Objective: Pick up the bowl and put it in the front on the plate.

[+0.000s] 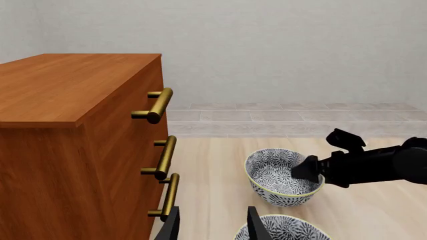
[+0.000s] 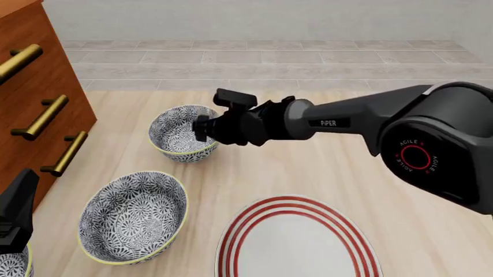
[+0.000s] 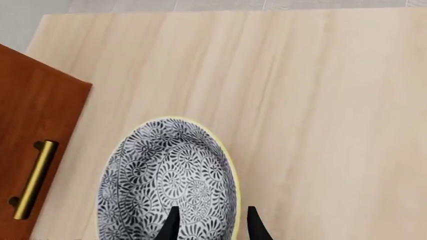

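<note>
Bowl (image 2: 179, 134), deep, grey-and-white floral with pale yellow rim, its wall between the part-open right end effector's (image 2: 202, 128) fingers.

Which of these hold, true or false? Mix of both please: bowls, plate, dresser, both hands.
1. The right hand is at the rim of the far bowl. True.
2. The plate already holds a bowl. False: it is bare.
3. The near bowl sits left of the plate in the front view. True.
4. The dresser stands at the table's right side. False: it stands on the left.
5. The left hand grips a bowl. False: its fingers are apart with nothing between them.
</note>
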